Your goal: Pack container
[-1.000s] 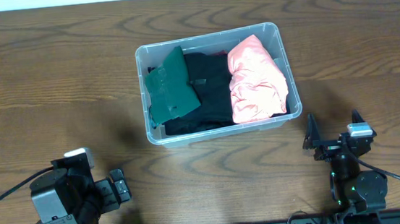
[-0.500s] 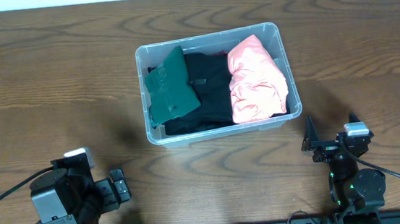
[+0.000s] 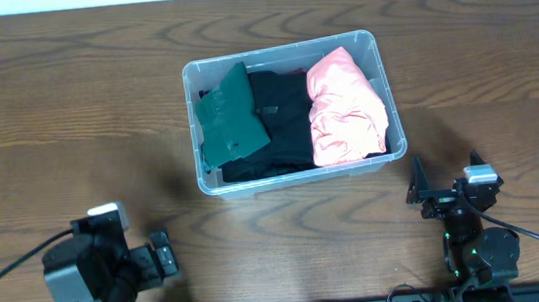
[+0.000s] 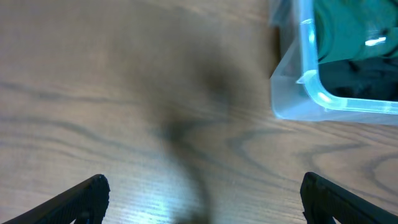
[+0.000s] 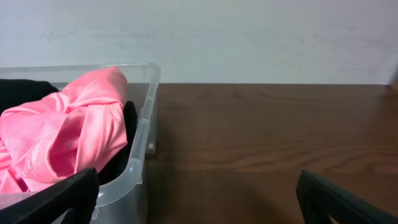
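Observation:
The clear plastic container (image 3: 393, 121) stands in the middle of the table. It holds a folded green garment (image 3: 229, 115) at the left, a black one (image 3: 283, 120) in the middle and a pink one (image 3: 344, 107) at the right. My left gripper (image 3: 161, 253) is open and empty near the front left, pointing at the bare table left of the container. My right gripper (image 3: 444, 189) is open and empty at the front right, just right of the container (image 5: 134, 168), with the pink garment (image 5: 68, 140) in its view.
The wooden table (image 3: 70, 110) surrounds the container on all sides. A white wall (image 5: 249, 37) rises behind the table's far edge. Black cables (image 3: 6, 267) trail from the arm bases along the front edge.
The left arm has drawn back slightly toward the front edge. The right gripper stayed almost in place between the earliest frame and now. The container and clothes have not moved.

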`<state>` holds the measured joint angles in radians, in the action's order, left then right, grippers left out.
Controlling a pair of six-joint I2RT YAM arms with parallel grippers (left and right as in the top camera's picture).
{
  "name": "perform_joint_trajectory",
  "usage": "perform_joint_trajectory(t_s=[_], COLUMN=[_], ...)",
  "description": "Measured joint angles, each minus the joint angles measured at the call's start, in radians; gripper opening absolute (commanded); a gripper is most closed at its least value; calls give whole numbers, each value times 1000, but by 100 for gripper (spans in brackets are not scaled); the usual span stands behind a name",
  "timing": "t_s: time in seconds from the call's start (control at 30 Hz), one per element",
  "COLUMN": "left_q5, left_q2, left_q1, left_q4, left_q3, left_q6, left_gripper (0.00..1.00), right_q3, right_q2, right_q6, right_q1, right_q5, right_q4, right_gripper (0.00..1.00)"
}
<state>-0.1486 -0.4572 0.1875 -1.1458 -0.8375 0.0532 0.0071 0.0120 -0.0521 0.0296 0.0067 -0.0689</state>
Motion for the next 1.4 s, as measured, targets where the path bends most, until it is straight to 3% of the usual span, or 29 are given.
perform_joint_trajectory(t_s=[0.1, 0.27, 0.53, 0.77, 1.4], left_q5=[8, 18, 21, 21, 21], left_q2=[66, 196, 429, 445, 447], left_q1=[-65, -188, -203, -204, -209], left_q4=[58, 298, 713, 1099, 1109], left_q3=[42, 254, 601, 800, 805], left_q6=[3, 13, 6, 0, -1], left_gripper=[98, 98, 98, 98, 98], right_q3=[0, 0, 0, 0, 0], right_q2=[0, 0, 0, 0, 0], right_q6=[0, 0, 0, 0, 0], right_q1=[0, 0, 0, 0, 0], right_q5=[0, 0, 0, 0, 0], right_q4=[0, 0, -1, 0, -1], right_gripper=[99, 99, 99, 99, 99])
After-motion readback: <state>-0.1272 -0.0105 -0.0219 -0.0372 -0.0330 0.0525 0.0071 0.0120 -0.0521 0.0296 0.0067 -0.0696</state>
